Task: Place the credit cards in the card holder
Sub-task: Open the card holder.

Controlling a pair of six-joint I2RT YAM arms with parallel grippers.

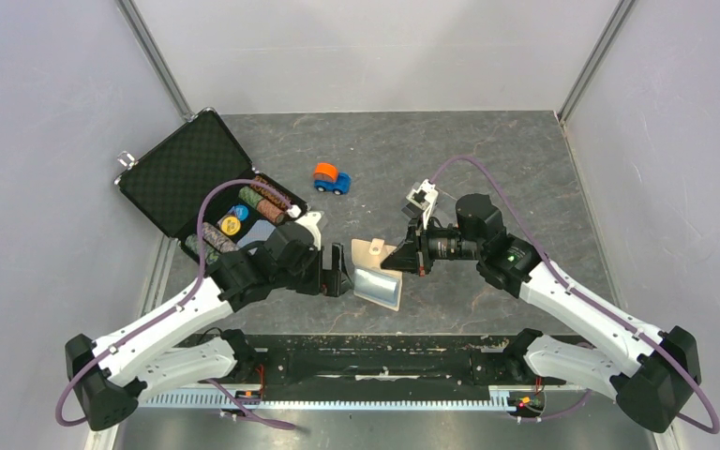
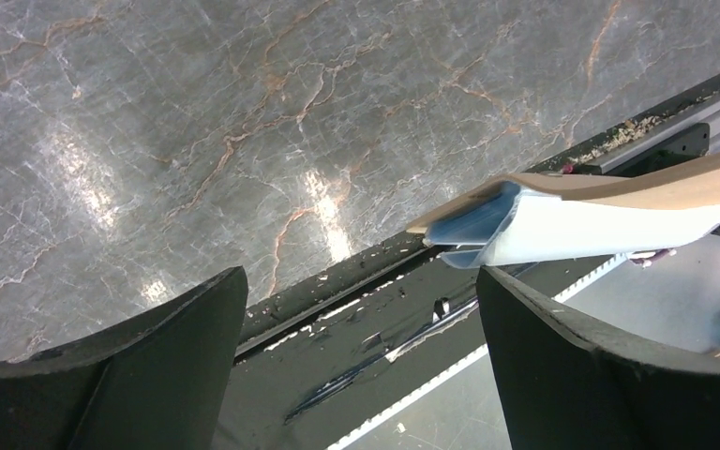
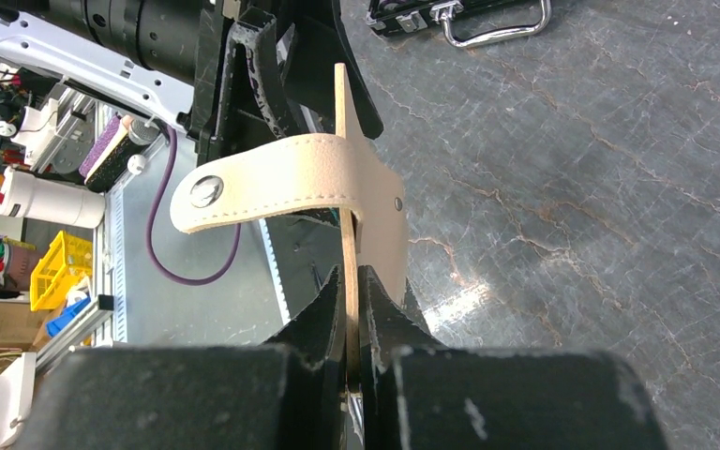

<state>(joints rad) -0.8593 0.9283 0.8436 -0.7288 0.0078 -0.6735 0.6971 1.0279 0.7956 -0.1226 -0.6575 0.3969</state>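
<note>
right gripper (image 1: pixel 393 260) pinching card holder (image 1: pixel 372 253), toy car (image 1: pixel 332 178) behind

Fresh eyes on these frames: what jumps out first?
The right gripper is shut on the beige card holder, holding it mid-table with its snap tab curling free and clear bluish plastic sleeves showing at its near end. The left gripper stands open right beside it. At far left sits an open black briefcase of poker chips, with an orange-and-blue toy car to its right.
</note>
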